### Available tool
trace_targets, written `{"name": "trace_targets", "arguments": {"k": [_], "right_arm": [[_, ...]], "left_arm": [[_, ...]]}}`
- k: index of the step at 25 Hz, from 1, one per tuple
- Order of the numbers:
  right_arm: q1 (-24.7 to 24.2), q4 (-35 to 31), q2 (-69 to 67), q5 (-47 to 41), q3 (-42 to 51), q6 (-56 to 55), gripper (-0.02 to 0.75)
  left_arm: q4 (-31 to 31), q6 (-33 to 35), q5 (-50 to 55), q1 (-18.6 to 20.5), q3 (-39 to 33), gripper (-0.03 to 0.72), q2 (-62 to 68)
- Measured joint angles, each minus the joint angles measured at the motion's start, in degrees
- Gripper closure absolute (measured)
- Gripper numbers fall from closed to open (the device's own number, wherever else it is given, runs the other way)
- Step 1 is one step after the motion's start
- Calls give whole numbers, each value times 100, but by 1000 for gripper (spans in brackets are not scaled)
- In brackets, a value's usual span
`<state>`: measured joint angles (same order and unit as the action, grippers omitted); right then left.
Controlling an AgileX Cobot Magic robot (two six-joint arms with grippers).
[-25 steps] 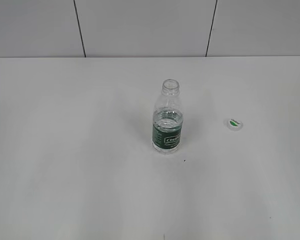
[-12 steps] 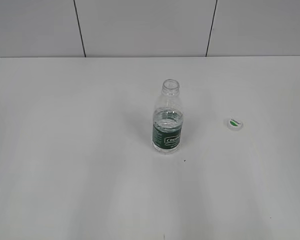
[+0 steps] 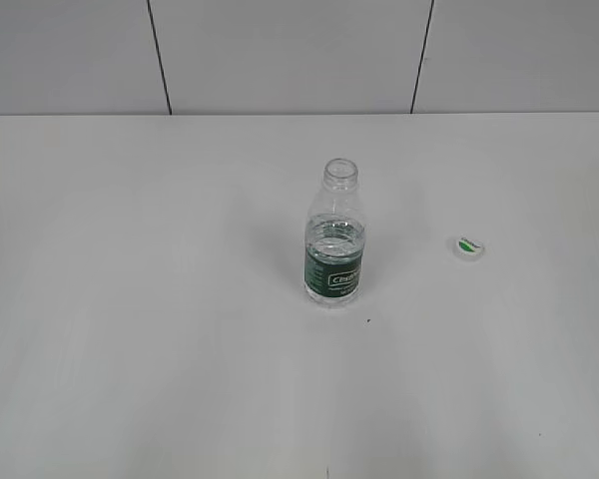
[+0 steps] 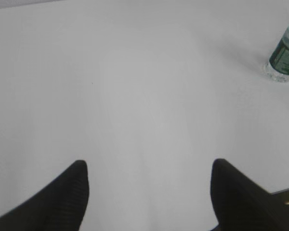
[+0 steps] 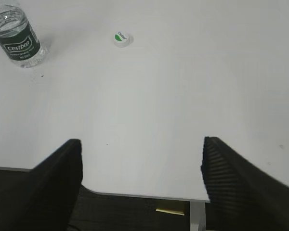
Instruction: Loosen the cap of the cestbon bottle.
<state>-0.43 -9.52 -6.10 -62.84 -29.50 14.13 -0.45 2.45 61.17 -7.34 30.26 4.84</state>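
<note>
Cap (image 3: 468, 246) lies right of the open bottle (image 3: 334, 239), so we seem finished, both grippers (image 4: 149, 192) (image 5: 142, 171) spread empty.

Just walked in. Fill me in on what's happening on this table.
Nothing is being handled right now. The cestbon bottle stands upright near the middle of the white table with its neck open. Its cap is already off, lying on the table to the bottle's right, apart from it. Both arms are pulled back at the near edge: the left gripper and the right gripper each have their jaws spread wide and hold nothing.
</note>
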Motion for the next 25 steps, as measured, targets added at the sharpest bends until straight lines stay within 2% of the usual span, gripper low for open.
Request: {"name": "trace_targets", "arguments": {"k": [7, 22, 25], "right_arm": [[0, 0, 643, -5, 7, 0, 151], [0, 7, 644, -16, 7, -5, 151], [0, 7, 644, -16, 7, -5, 151]], "left_arm": [[0, 0, 19, 0, -11, 206, -523], [-16, 0, 19, 0, -40, 207, -523], [-23, 0, 19, 113, -40, 207, -523]]}}
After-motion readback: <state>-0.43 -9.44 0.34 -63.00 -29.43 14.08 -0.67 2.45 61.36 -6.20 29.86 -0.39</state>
